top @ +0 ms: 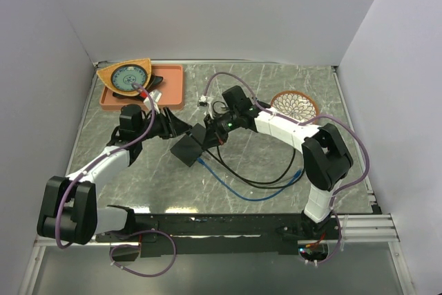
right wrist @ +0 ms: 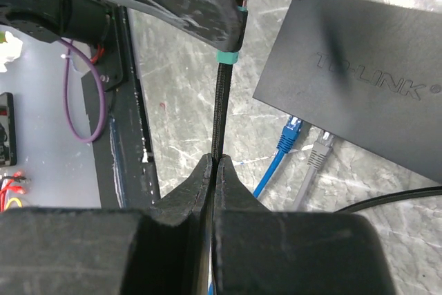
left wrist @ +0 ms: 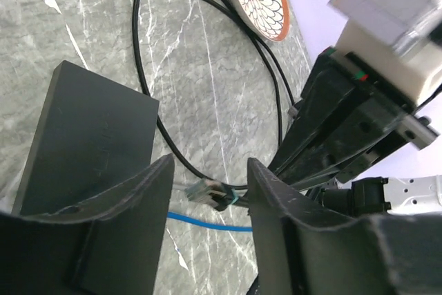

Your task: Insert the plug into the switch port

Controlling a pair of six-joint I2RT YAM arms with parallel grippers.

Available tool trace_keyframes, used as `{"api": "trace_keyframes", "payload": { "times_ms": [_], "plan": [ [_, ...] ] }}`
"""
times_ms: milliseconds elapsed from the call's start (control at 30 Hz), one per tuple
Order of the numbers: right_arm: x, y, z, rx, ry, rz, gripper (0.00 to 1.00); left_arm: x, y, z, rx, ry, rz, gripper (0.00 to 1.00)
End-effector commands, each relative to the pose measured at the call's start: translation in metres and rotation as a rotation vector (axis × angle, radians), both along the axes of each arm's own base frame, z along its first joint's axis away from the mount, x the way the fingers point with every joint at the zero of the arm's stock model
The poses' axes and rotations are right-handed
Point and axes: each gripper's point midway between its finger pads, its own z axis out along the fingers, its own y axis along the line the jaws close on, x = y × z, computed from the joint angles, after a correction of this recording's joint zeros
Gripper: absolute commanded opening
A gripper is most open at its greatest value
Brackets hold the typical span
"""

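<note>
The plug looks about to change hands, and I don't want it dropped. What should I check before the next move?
1. Right gripper shut on the black cable: ok.
2. Plug sits between the fingers of the left gripper: ok.
3. Left gripper closed on the plug: not ok, gaps show on both sides.
4. Free port on the switch: cannot tell; a blue plug and a grey plug fill two, and the rest of the row is out of view.
5. Plug lined up with a port: cannot tell.
</note>
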Motion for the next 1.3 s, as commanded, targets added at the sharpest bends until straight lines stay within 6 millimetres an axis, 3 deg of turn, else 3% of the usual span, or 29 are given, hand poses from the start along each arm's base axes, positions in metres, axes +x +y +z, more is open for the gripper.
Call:
{"api": "trace_keyframes", "payload": {
  "times_ms": [0,100,200,333,600,733,767,900,1267],
  "plan": [
    [0.004,0.0,0.039,0.097,-0.071,0.011,0.0,0.008,0.0,0.017,0.01,-0.077,0.002,0.51],
    [0.005,-0.002,0.041,0.107,-0.07,0.008,0.0,0.007,0.001,0.018,0.009,-0.082,0.007,0.5],
    [0.004,-0.003,0.04,0.101,-0.065,0.008,0.0,0.006,0.0,0.022,-0.001,-0.092,0.005,0.42],
    [0.006,-0.003,0.037,0.084,-0.07,0.003,0.0,0.007,0.0,0.029,-0.013,-0.105,0.007,0.01],
    [0.021,-0.009,0.036,0.007,-0.135,-0.062,0.01,0.013,0.002,0.03,-0.017,-0.075,0.049,0.01],
    [0.038,-0.013,0.044,-0.062,-0.244,-0.149,0.29,0.017,0.004,0.027,-0.022,-0.004,0.084,0.01],
    [0.037,-0.009,0.048,-0.061,-0.269,-0.148,0.43,0.017,0.003,0.029,-0.028,-0.001,0.085,0.01],
    [0.043,0.005,0.06,-0.062,-0.355,-0.169,0.67,0.017,0.003,0.033,-0.05,0.021,0.094,0.01],
    [0.059,0.041,0.06,-0.027,-0.36,-0.189,0.65,0.014,0.003,0.037,-0.059,0.017,0.093,0.01]
  ]
}}
